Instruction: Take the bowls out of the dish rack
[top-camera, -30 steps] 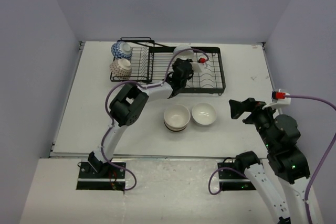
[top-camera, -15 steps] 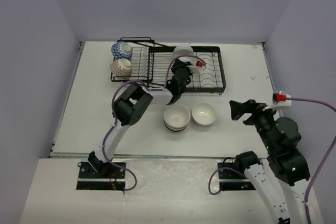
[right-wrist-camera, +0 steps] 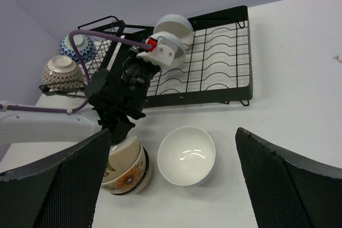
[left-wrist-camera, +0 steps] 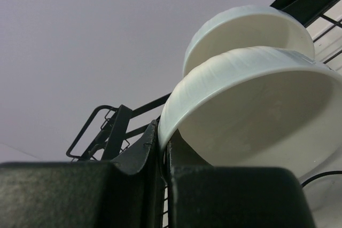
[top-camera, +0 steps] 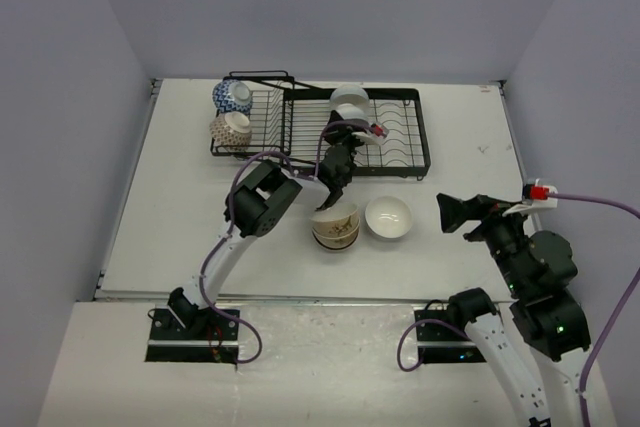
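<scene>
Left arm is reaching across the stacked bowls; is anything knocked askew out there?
Yes: the top bowl of the stack in front of the dish rack sits tilted, with the left arm right over its rim.

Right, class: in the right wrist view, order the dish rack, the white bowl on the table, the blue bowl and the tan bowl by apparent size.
1. dish rack
2. white bowl, though it sits nearer the camera
3. blue bowl and tan bowl: they look alike, so no ranking

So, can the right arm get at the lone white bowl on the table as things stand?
Probably yes: the right gripper is open and faces the white bowl, with only bare table between them.
</scene>
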Robot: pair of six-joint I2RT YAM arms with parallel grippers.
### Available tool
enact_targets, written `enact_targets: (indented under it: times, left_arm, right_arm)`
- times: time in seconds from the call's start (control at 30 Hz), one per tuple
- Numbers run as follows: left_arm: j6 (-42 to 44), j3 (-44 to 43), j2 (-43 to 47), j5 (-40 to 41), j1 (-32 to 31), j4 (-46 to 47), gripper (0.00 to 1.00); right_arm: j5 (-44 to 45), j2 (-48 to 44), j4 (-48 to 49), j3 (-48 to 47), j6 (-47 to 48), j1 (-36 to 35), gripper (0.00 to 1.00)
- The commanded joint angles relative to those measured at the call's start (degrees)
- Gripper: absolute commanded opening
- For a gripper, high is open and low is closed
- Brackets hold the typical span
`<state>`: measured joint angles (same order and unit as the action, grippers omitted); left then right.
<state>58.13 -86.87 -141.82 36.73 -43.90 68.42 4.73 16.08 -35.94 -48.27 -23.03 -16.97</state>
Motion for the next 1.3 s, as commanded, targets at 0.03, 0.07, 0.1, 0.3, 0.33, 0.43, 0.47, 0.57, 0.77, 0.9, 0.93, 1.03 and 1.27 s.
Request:
enact_targets:
  times: [0.03,0.07,0.1,0.3,0.33,0.43,0.47,0.57,0.77,0.9,0.93,1.03,1.27]
  left_arm:
    - [2.78,-0.76,-1.97,2.29,0.75,12.61,0.00]
    - [2.69,-0.76,-1.97,2.47,0.75,12.87,0.00]
    - [2.78,-0.76,-1.62,2.56,0.66,12.70,0.00]
    - [2.87,-0.32,1.71,2.64,0.39,11.39,0.00]
    - [3.13,-0.06,2.33,2.73,0.22,11.21,0.00]
    - [3.83,0.21,4.70,2.82,-0.22,11.29,0.00]
    - [4.01,0.21,5.75,2.82,-0.31,11.29,0.00]
    - [4.45,0.21,7.34,2.64,-0.83,11.12,0.00]
    - [4.89,-0.14,8.40,3.17,-1.54,11.11,0.00]
    - [5.41,-0.14,9.63,3.79,-2.24,10.94,0.00]
    - [5.59,-0.23,9.89,4.05,-2.33,11.20,0.00]
    - [5.33,-0.23,11.56,4.75,-2.68,10.50,0.00]
    - [3.66,0.91,16.04,7.12,-3.91,9.01,0.00]
  right_arm:
    - [-1.30,-0.43,2.19,0.46,0.97,0.01,0.99]
    - [-1.39,-0.43,2.19,0.37,0.97,0.01,0.99]
    - [-1.48,-0.43,2.19,0.46,1.05,0.01,0.99]
    - [-1.74,-0.17,2.19,0.55,1.05,0.01,0.99]
    - [-1.74,-0.17,2.19,0.46,1.05,0.01,0.99]
    - [-1.74,-0.08,2.37,0.55,1.05,0.01,0.99]
    - [-1.83,-0.08,2.37,0.55,1.05,0.01,0.99]
    - [-1.92,0.01,2.28,0.63,1.05,0.01,0.99]
    - [-2.01,0.01,2.37,0.55,1.23,0.01,0.99]
    - [-2.18,0.62,2.54,0.63,1.23,0.10,0.99]
    - [-2.27,0.88,2.55,0.63,1.23,0.01,0.99]
    - [-2.27,1.24,2.46,0.63,1.23,0.01,0.99]
    - [-2.18,1.94,2.55,0.64,1.32,0.01,0.99]
